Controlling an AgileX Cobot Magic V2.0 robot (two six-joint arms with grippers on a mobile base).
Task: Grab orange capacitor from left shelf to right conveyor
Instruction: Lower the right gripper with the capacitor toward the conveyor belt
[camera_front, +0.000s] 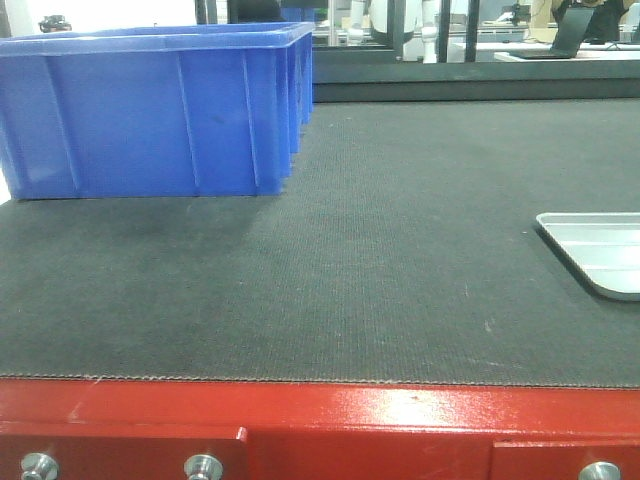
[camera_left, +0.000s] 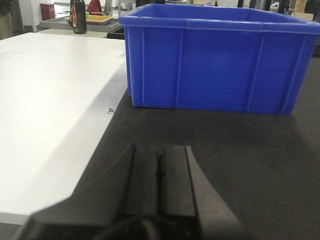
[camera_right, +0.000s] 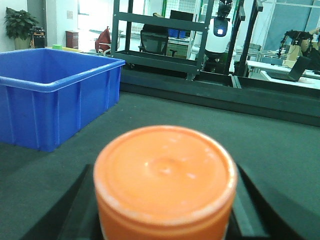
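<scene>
One blue bin (camera_front: 150, 110) at ten o'clock on the right conveyor (camera_front: 380, 270), left tool (camera_left: 159, 160) pressed fully closed and empty, one orange capacitor (camera_right: 165, 175) clamped in the right tool (camera_right: 165, 210) over that conveyor, one silver tray (camera_front: 600, 250) at three o'clock

Workshop: conveyor belt (camera_front: 400, 250), metal racks (camera_right: 155, 57).

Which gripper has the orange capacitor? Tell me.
The right gripper: the orange capacitor sits between its fingers. The left gripper has its fingers pressed together with nothing between them.
</scene>
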